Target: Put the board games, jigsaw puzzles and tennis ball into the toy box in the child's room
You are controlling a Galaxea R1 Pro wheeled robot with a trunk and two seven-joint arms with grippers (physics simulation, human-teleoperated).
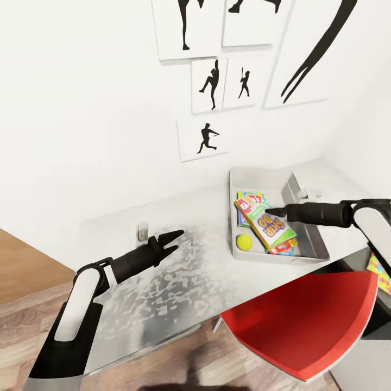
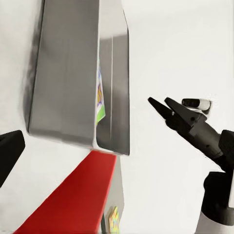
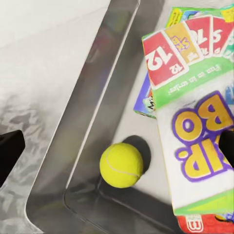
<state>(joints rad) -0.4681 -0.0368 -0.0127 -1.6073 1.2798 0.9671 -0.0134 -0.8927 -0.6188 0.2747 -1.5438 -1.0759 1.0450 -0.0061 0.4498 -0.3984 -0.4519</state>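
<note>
The toy box (image 1: 234, 184) stands on the table (image 1: 179, 282) at the right. In it the large yellow-green board game (image 1: 269, 225) lies tilted over smaller board games (image 3: 146, 100), with the tennis ball (image 1: 244, 241) in the near corner. The ball (image 3: 121, 165) rests beside the big box (image 3: 195, 131). My right gripper (image 1: 271, 210) hovers open just above the games, holding nothing. My left gripper (image 1: 175, 240) is open and empty over the bare table, left of the box. A jigsaw puzzle (image 1: 380, 271) lies on the lower section at the right edge. The bed is out of view.
A red chair (image 1: 304, 331) stands against the table's front, below the toy box. Small pale fittings sit on my grippers. Silhouette pictures hang on the white wall (image 1: 209, 84). Wooden floor lies at the left.
</note>
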